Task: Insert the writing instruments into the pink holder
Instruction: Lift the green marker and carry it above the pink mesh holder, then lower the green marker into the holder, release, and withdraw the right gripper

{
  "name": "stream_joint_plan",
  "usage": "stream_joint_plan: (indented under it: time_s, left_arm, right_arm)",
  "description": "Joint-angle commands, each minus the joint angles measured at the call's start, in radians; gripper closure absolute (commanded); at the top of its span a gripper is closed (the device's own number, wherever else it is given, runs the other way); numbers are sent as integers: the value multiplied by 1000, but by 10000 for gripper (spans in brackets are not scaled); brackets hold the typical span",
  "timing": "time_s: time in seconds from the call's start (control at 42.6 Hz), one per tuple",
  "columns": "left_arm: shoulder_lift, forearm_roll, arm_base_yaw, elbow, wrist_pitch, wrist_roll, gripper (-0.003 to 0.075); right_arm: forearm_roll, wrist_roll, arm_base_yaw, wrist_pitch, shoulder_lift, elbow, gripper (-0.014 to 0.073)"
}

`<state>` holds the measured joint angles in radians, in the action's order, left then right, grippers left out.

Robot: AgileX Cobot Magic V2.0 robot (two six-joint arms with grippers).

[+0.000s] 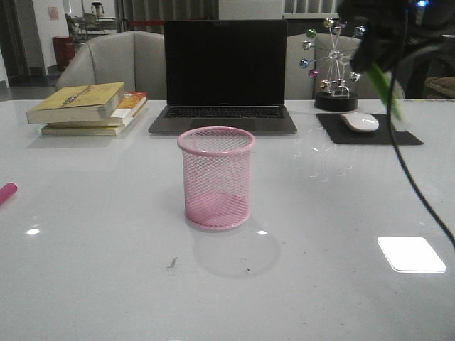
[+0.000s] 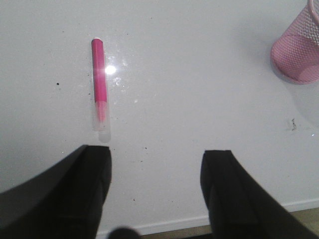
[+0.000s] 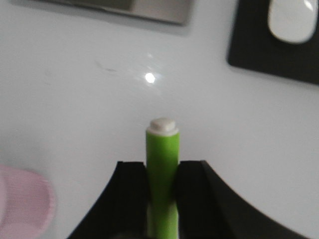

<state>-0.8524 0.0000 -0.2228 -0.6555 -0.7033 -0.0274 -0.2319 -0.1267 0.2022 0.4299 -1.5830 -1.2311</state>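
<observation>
Lime green marker [image 3: 162, 169] sits clamped between the fingers of my right gripper [image 3: 162, 191], raised above the table's [image 1: 106, 284] far right side, near the mouse pad [image 1: 370, 131]. My left gripper [image 2: 157, 186] hangs spread wide and empty over the left edge, where the pink marker [image 2: 99, 87] lies flat. The pink holder [image 1: 216, 177] stands upright mid-table.

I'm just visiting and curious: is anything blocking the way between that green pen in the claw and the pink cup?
Nothing visible does. The right gripper holds the green marker in the air, and only bare table lies between it and the empty pink holder.
</observation>
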Motion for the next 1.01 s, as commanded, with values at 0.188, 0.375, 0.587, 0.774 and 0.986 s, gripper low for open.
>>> stream_joint_plan:
  time_s: [0.188,0.375,0.587,0.774,0.986]
  left_arm:
    - [2,0,-7,-29,89,-1,267]
    - [2,0,-7,-29,89,-1,267]
    - [2,0,-7,-29,89,-1,267]
    - [2,0,-7,-29,89,-1,267]
    - [2,0,-7,-29,89,-1,267]
  right_arm:
    - [-42,-12,292,-473,125,147,419]
    - [-35,-12,402,-751,59,182,419]
    - [-33,-12,414,-879,-51,182,419]
    - [-31,-12,414,-911,-148,182,419]
    - [-31,-12,414,-908,-186,182,244]
